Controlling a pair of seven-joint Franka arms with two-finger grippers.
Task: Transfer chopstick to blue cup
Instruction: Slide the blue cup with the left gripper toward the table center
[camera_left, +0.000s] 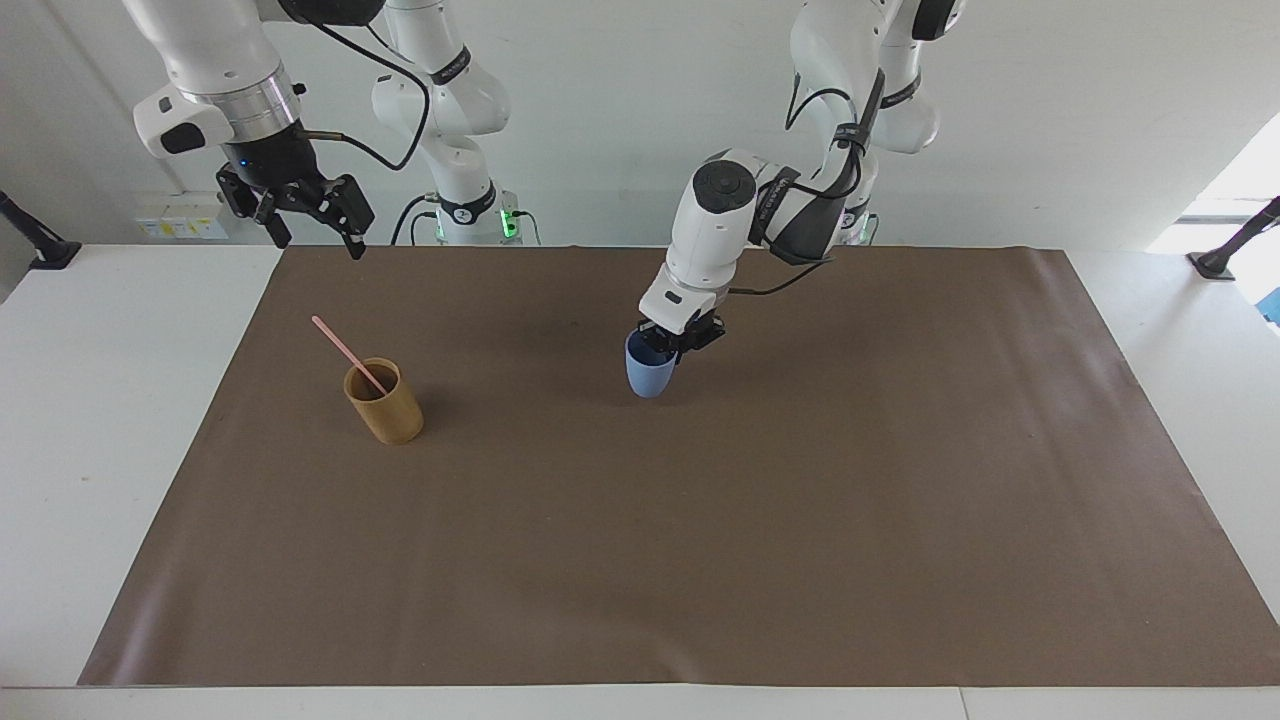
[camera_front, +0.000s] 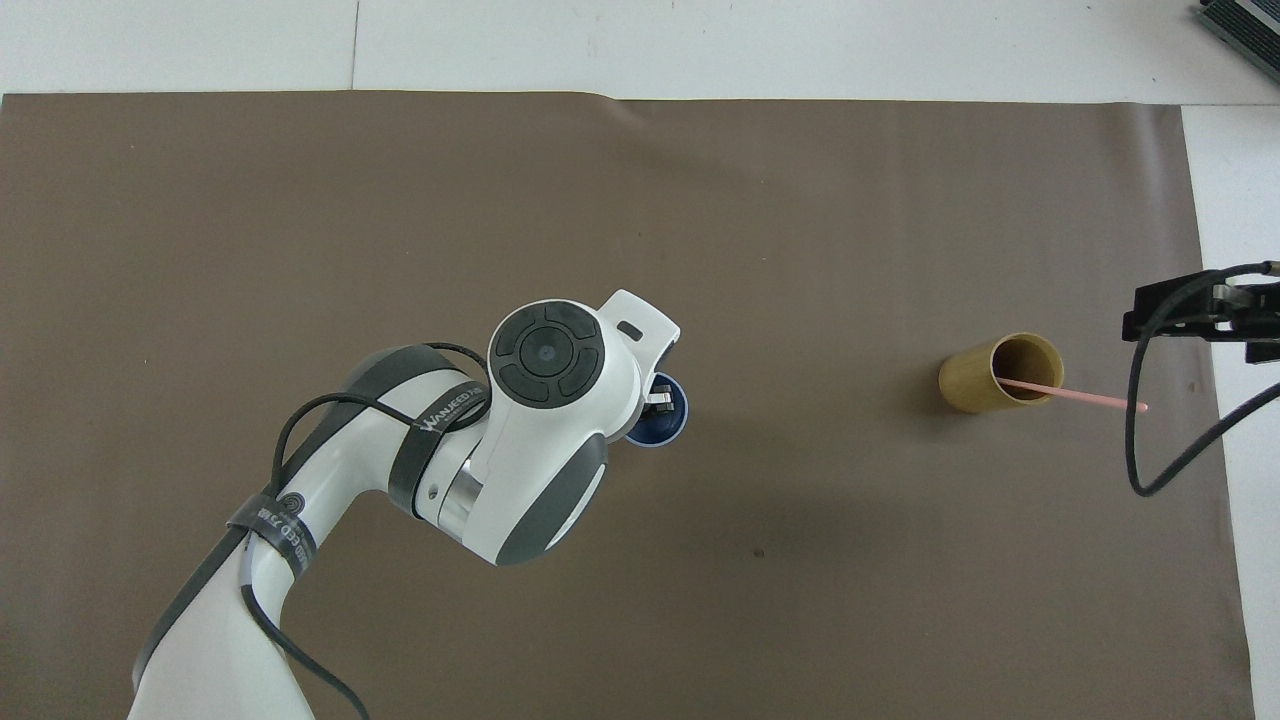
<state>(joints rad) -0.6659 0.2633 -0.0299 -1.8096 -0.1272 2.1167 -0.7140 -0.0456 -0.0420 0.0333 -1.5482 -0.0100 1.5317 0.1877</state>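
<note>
**Item 1 — left gripper** (camera_left: 668, 343). Fingers pinched fully together on the rim of the blue cup (camera_left: 648, 376), one finger inside the mouth, one outside. In the overhead view only a finger (camera_front: 661, 398) shows at the rim; the wrist housing covers the rest.

**Item 2 — blue cup.** Hangs directly below the left gripper, upright or nearly so, over the middle of the brown mat (camera_left: 700, 560). Its base sits at or just above the mat; contact cannot be told.

**Item 3 — chopstick** (camera_left: 349, 355). Well apart from the left gripper, toward the right arm's end of the table. Stands slanted in the tan cup (camera_left: 385, 402), upper end leaning out over the rim.

**Item 4 — right gripper** (camera_left: 312, 215). Fingers spread wide, nothing between them. Hangs in the air above the mat's edge, with the tan cup and the chopstick's upper end below it and well clear of its fingers; waiting.

**Step in hand (judged):** positioning the receiving cup. The chopstick transfer proper has not begun.

**Next move (judged):** seat the blue cup flat, part the left fingers and lift straight up so the rim is not dragged. The right gripper must then descend on the chopstick's exposed upper length, close on a thin shaft, and draw it out along its slant without tipping the tan cup.
</note>
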